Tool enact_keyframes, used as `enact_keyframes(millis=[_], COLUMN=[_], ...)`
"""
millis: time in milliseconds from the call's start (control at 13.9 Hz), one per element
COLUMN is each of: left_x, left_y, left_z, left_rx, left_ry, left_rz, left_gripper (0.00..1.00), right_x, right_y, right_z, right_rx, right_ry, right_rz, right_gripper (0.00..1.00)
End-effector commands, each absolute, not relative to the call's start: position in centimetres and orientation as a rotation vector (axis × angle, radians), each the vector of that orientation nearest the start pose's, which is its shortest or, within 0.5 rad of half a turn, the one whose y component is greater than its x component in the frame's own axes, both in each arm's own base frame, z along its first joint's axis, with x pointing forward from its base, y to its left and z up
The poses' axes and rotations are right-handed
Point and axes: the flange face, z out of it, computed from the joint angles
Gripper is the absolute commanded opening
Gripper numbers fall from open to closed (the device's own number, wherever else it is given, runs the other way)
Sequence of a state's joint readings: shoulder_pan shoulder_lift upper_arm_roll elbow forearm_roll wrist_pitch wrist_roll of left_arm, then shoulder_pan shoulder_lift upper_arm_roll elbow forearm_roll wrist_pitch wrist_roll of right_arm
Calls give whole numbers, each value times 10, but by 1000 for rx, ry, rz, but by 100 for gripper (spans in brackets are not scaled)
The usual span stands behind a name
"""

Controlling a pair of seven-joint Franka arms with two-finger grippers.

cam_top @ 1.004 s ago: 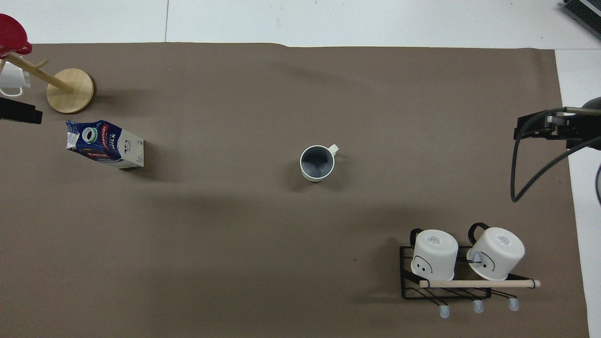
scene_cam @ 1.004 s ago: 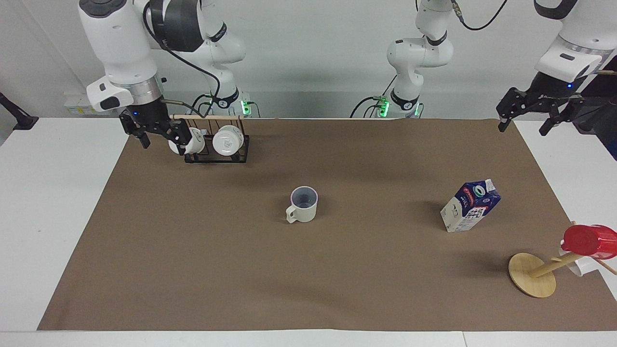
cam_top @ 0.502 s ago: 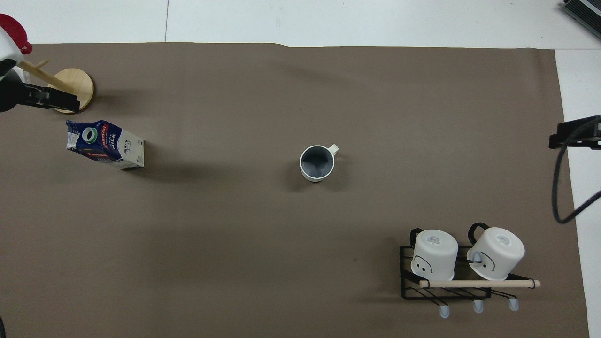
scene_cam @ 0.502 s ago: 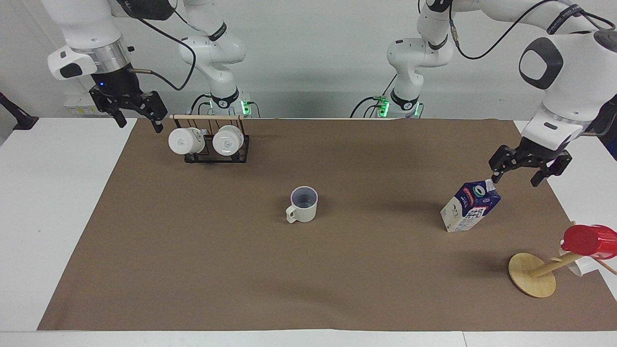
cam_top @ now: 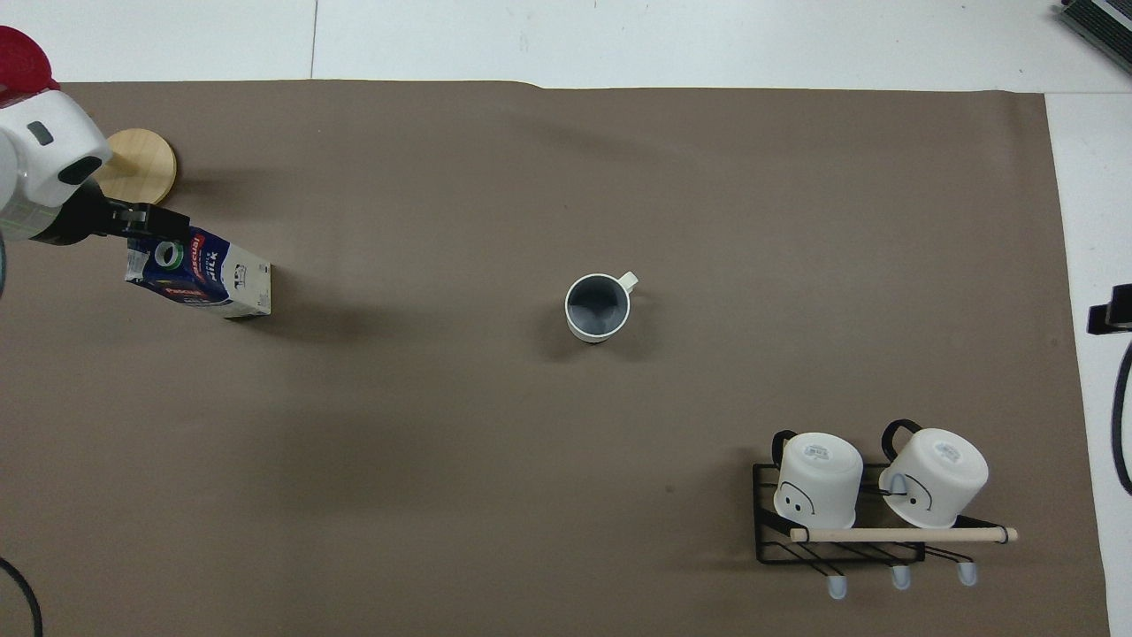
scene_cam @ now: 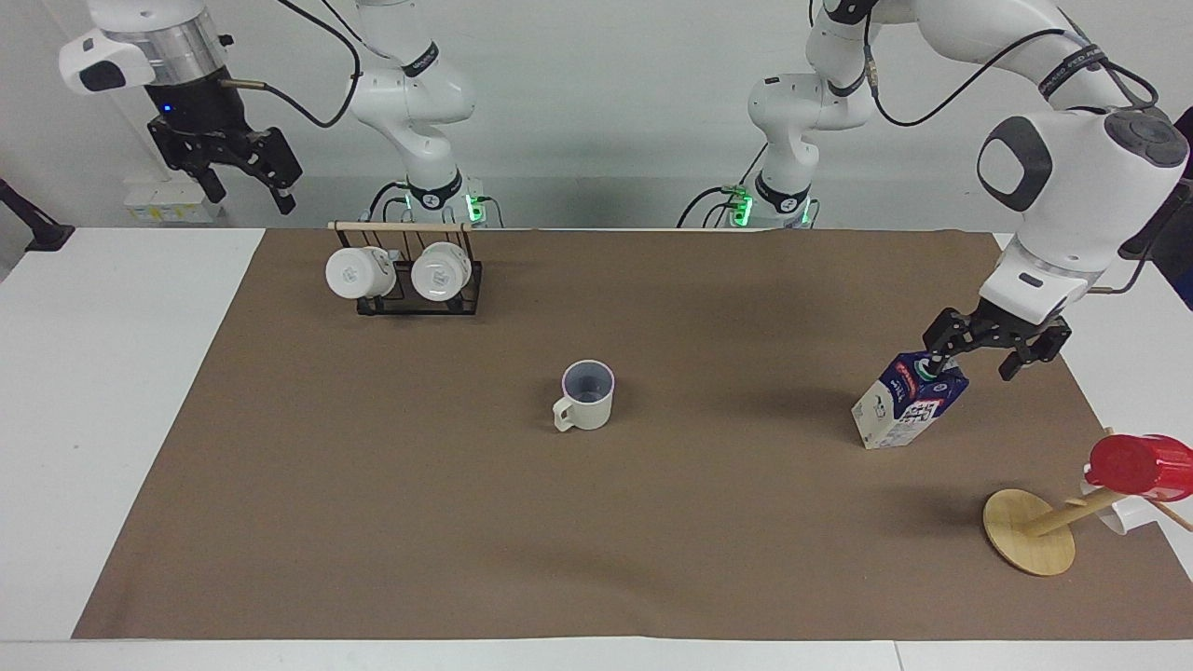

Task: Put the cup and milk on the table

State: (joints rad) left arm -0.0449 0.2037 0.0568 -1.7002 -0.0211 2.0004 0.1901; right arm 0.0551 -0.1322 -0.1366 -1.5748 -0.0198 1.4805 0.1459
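The cup [scene_cam: 589, 396] [cam_top: 599, 307], cream-white with a greyish inside, stands upright mid-mat on the table [scene_cam: 112, 373]. The milk [scene_cam: 909, 405] [cam_top: 208, 279], a dark blue and white gable-top carton, stands on the brown mat [scene_cam: 466, 522] toward the left arm's end. My left gripper [scene_cam: 971, 362] hangs open just over the carton's top. One of its fingers [cam_top: 152, 221] is by the spout; I cannot tell whether it touches. My right gripper [scene_cam: 250, 191] is open and empty, raised high off the mat's corner by the rack.
A black wire rack [scene_cam: 410, 280] [cam_top: 840, 540] with two white mugs sits near the robots toward the right arm's end. A wooden mug tree [scene_cam: 1030, 531] [cam_top: 146, 164] carrying a red cup [scene_cam: 1137, 463] stands beside the milk, farther from the robots.
My left gripper has swung in from the table's end and come down over the milk. My right gripper has risen away from the rack toward the table's edge. Cup and milk have not moved.
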Motion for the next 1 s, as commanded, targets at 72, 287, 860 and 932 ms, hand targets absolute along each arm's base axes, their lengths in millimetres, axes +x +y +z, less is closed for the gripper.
enact_keyframes(millis=[72, 287, 860, 932], left_x=[623, 619, 609, 608], left_y=[-6, -5, -57, -85], left_z=[453, 453, 492, 495], left_rx=[-3117, -3121, -3125, -3112], left_ry=[256, 231, 262, 234], left_rz=[-168, -135, -157, -168], left_gripper=[100, 74, 17, 17], right_x=[501, 501, 518, 518], right_y=[-28, -27, -33, -33], right_z=[670, 668, 669, 669], right_rx=[-3122, -3121, -3129, -3131], right_ry=[276, 276, 273, 268], right_rz=[-89, -82, -59, -59], right_gripper=[100, 100, 100, 100])
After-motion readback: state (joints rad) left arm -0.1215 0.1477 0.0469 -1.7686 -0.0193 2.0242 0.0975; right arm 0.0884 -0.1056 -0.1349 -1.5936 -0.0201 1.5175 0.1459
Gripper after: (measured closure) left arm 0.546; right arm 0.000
